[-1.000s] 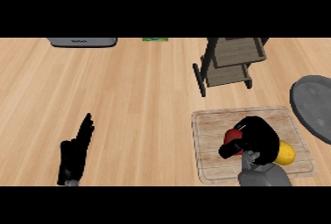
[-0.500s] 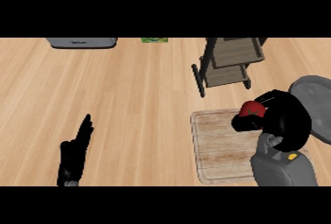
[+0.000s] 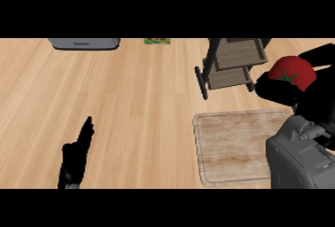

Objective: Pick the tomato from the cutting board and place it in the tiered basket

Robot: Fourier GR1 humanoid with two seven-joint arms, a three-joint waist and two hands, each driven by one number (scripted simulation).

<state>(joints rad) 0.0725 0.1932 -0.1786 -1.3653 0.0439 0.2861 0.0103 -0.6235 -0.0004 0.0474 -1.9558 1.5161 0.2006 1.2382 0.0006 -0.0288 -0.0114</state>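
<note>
Right hand [image 3: 313, 104]: fingers curled round tomato [image 3: 291, 73]; tiered basket [image 3: 232, 62] just beside fingertips. Best carried above a tier, lowered inside, then released. Left hand [image 3: 77, 150]: fingers straight, resting.

Bright even light on counter [image 3: 131, 102], shadows v. faint

The tomato [image 3: 291, 74] is held in the curled fingers [image 3: 271, 89] of the right hand [image 3: 318, 104] at the right edge of the frame, just right of the tiered basket [image 3: 230, 66]. Below, the cutting board [image 3: 232, 146] is seen on the desk [image 3: 131, 97], its right part covered by the grey right forearm [image 3: 301, 162]. The left hand [image 3: 77, 150] is seen open at the lower left, fingers straight.
</note>
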